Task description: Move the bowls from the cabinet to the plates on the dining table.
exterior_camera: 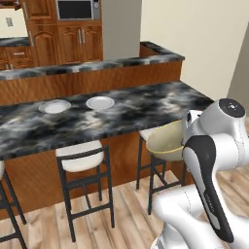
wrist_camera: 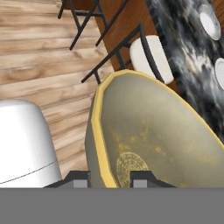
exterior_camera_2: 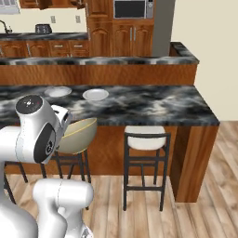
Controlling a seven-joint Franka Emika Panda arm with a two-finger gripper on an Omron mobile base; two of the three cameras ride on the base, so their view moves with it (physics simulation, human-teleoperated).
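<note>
1. Gripper: clenched on rim of beige bowl; in hand view one dark fingertip sits outside the wall, the other inside, w/ yellowish rim between them.
2. Beige bowl: held in air beside the arm, tilted on its side, in front of dining table edge & above top level; seen at and. Over wood floor, just above/in front of a stool.
3. Dining table: long black-grey-white marble top, brown wooden sides; raised marble ledge runs along far side.
4. Plates: two pale round plates on tabletop, side by side, near but apart; left plate, right plate. Same pair at &; both bare.
5. Bowl is well apart from both plates, off to the right of them in left base view.
6. Stools: white seat, black frame, tucked under table edge.
7. Background: reddish-brown cabinets w/ grey bar handles; microwave above them.
</note>
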